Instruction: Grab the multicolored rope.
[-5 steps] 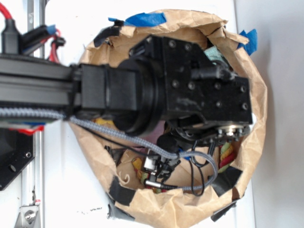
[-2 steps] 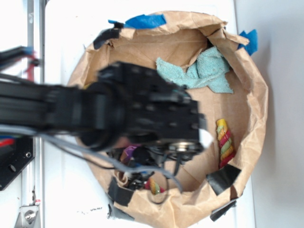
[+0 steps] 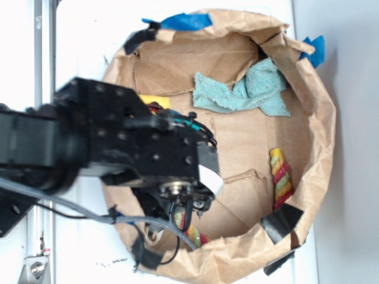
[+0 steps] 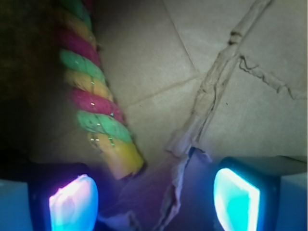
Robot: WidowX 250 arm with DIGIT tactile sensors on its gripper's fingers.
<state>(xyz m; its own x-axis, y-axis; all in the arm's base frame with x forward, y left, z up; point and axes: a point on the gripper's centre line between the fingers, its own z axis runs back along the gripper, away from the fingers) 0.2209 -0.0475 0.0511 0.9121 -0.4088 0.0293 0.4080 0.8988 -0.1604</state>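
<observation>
The gripper (image 4: 154, 197) hangs low over the lower left part of a brown paper basin (image 3: 323, 124). Its jaws are spread wide and hold nothing; in the wrist view only creased cardboard and a torn paper seam (image 4: 207, 101) lie between the two glowing pads (image 4: 72, 202). The multicolored rope (image 4: 96, 115) lies on the floor just ahead of the left pad. Its red, green and yellow twists run away up the frame and its yellowish end points back toward the fingers. It sits to one side of the gap, not inside it, so the jaws probably need to shift left before closing. From outside, a similar striped piece (image 3: 280, 177) rests against the right wall, well apart from the arm (image 3: 118, 142). A teal cloth (image 3: 249, 92) lies near the top, and a yellow cloth (image 3: 155, 100) peeks from behind the arm.
</observation>
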